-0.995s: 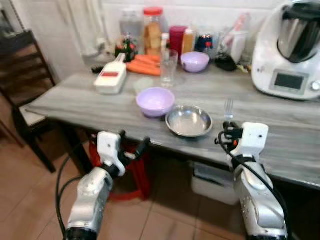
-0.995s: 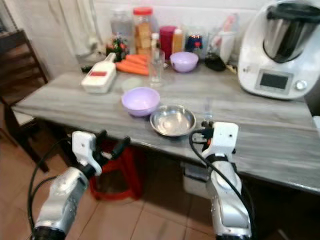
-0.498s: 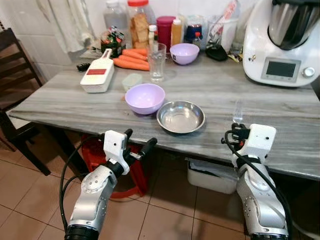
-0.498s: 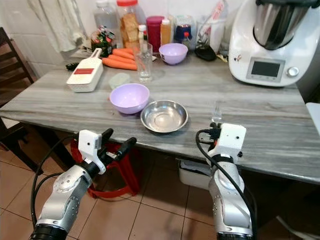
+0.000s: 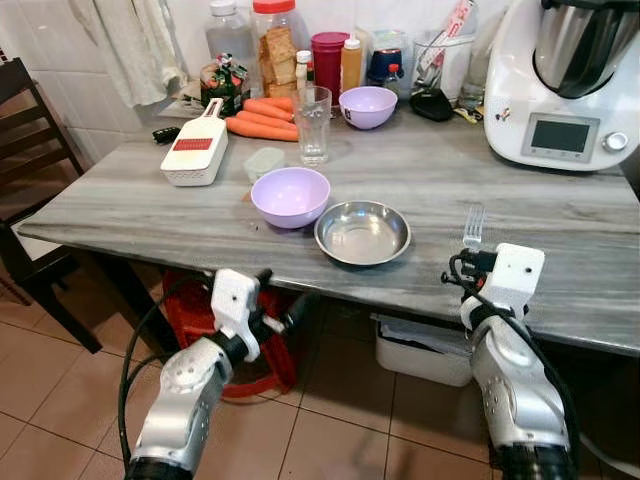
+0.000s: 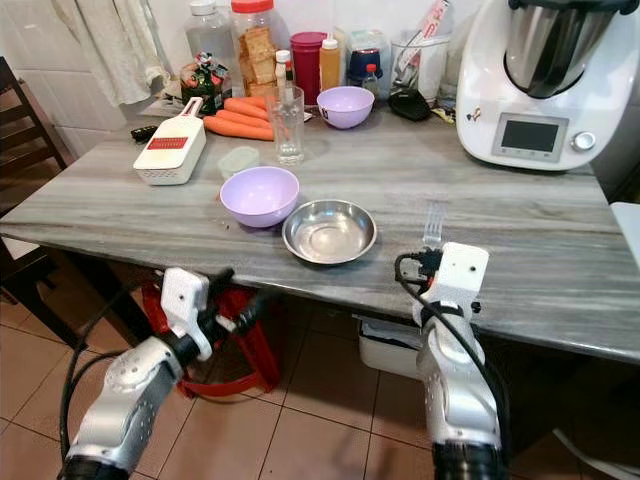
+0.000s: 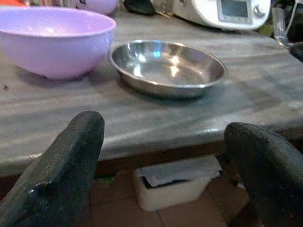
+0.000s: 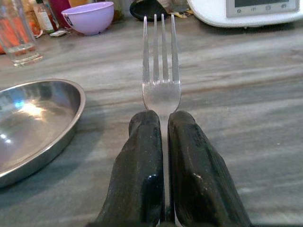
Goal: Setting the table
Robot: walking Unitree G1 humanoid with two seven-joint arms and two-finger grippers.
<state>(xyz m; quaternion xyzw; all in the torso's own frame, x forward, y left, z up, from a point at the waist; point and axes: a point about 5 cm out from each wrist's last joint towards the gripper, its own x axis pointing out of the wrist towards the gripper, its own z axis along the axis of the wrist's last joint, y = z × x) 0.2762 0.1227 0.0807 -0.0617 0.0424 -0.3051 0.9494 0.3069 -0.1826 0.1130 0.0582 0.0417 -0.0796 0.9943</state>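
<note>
A steel plate (image 5: 362, 232) sits near the front of the grey table (image 5: 560, 220), with a lilac bowl (image 5: 290, 195) just to its left. My right gripper (image 5: 470, 252) is shut on a silver fork (image 8: 161, 80), tines pointing away over the table, to the right of the plate (image 8: 33, 127). My left gripper (image 5: 285, 310) is held open just in front of the table's front edge, nothing between its fingers (image 7: 61, 170); it faces the plate (image 7: 165, 68) and bowl (image 7: 54, 42). A drinking glass (image 5: 313, 124) and a second lilac bowl (image 5: 367, 106) stand further back.
A white kitchen machine (image 5: 565, 80) fills the back right corner. Carrots (image 5: 265, 120), a white slicer (image 5: 195, 150), jars and bottles crowd the back left. A dark chair (image 5: 40, 170) stands at the left; a red stool (image 5: 215, 300) and a white box (image 5: 425, 350) sit under the table.
The camera steadied and the blur cleared. My right gripper has carried the fork a little to the right, away from the plate. My left gripper moved slightly back from the table edge.
</note>
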